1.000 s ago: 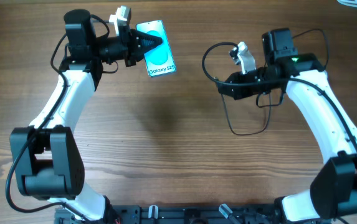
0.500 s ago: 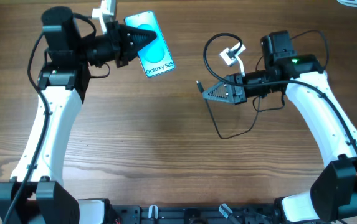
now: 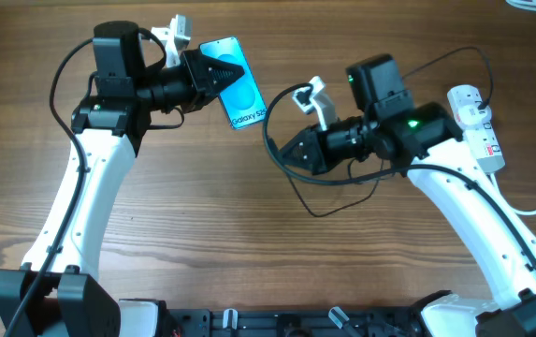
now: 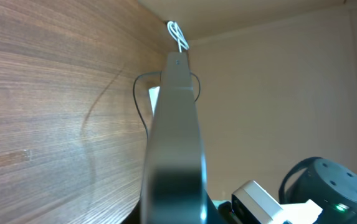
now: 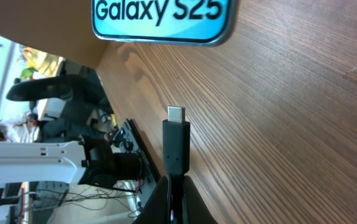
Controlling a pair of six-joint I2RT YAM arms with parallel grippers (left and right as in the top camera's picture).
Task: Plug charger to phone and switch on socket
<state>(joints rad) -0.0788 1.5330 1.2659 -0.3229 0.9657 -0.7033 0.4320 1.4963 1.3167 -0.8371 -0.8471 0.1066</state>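
"Galaxy S25" stands in dark letters on the light blue screen of the phone [image 3: 235,82], at its lower end.

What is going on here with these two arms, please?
The left end effector holds the phone by one long side. The right end effector grips the charger just behind its connector. The tip points at the "Galaxy S25" end of the phone with a gap between them, so it is not yet plugged in. The socket lies beside the right arm, and neither end effector is on it.
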